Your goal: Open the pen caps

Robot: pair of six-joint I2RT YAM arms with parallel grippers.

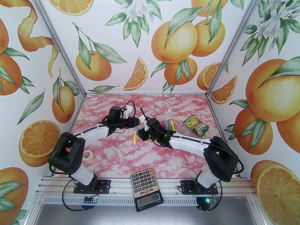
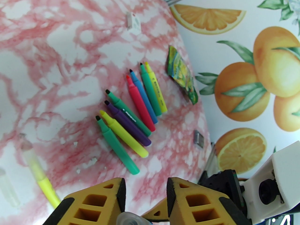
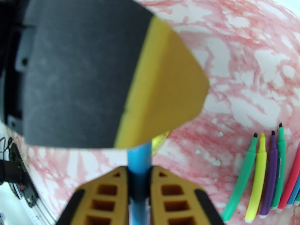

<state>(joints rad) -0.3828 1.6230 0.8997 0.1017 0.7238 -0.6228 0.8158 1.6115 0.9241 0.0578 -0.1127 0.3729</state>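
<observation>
My right gripper (image 3: 139, 170) is shut on a blue pen (image 3: 139, 156), held above the table mid-scene (image 1: 138, 127). The pen's far end is hidden behind one of my left gripper's fingers (image 3: 164, 90). In the left wrist view the left gripper (image 2: 145, 186) stands with its jaws a little apart. A translucent pen cap (image 2: 127, 219) sits low between them, against the left finger. Several pens with bare tips (image 2: 131, 116) lie in a fan on the table (image 1: 168, 125). A yellow pen (image 2: 44, 184) lies apart to the left, a pale cap on its end.
A green-yellow snack pouch (image 1: 195, 126) lies right of the pens near the wall. A tape roll (image 1: 88, 154) sits by the left arm. At the near edge rests a calculator (image 1: 146, 189), and a small white piece (image 1: 170, 109) lies farther back.
</observation>
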